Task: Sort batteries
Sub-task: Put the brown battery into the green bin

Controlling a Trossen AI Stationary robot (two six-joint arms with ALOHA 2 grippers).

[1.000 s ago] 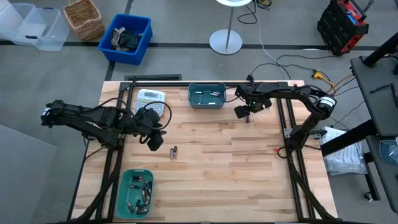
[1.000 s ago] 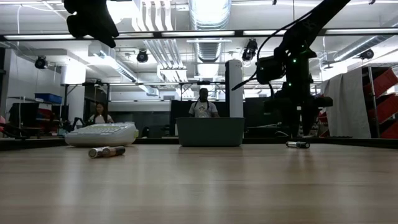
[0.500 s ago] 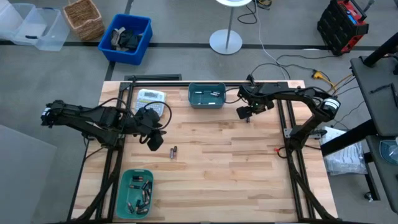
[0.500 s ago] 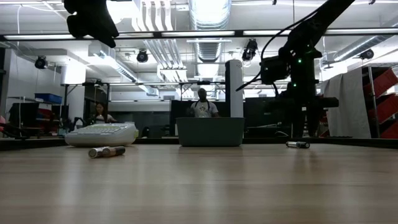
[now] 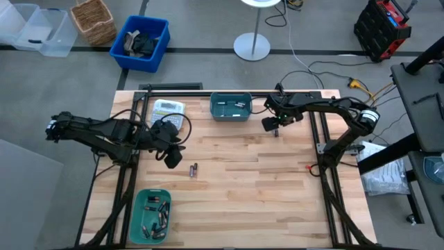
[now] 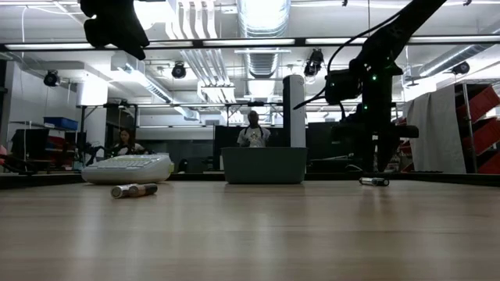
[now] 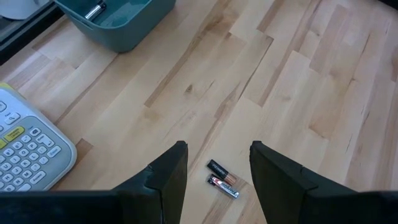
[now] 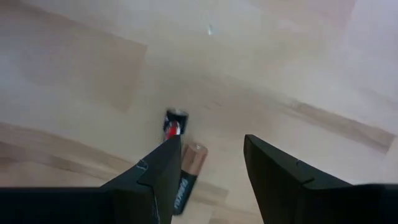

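1. Fingers (image 8: pixel 283 186) of the right gripper (image 8: pixel 208 148) are spread apart with nothing between them. Same for the left gripper (image 7: pixel 217 149): wide open, holding nothing.
2. What changed: honestly not much. Over the last second the right gripper nudged sideways and came back, like it's fine-tuning its aim. The left arm hasn't budged, and no battery has moved.
3. My read is that this is lining up for a pick, so no sorting progress in this stretch.
4. Where the stuff sits relative to the right fingers: a copper-top battery (image 8: pixel 180 182) lies right against the inside edge of one finger, not centred in the gap. A smaller red-banded battery (image 8: pixel 175 122) lies just past that same fingertip.
5. Left side: a pair of batteries (image 7: pixel 222 178) lies side by side on the table, showing in the gap between the fingers but well below them, since that gripper hangs high.
6. Materials: the batteries are little hard, glossy cylinders with metal caps, so they'll probably roll. The table (image 5: pixel 263 187) is pale wood planks, smooth and flat. Both teal bins, far bin (image 5: pixel 216 111) and near bin (image 5: pixel 136 212), look like rigid plastic with batteries already in them.
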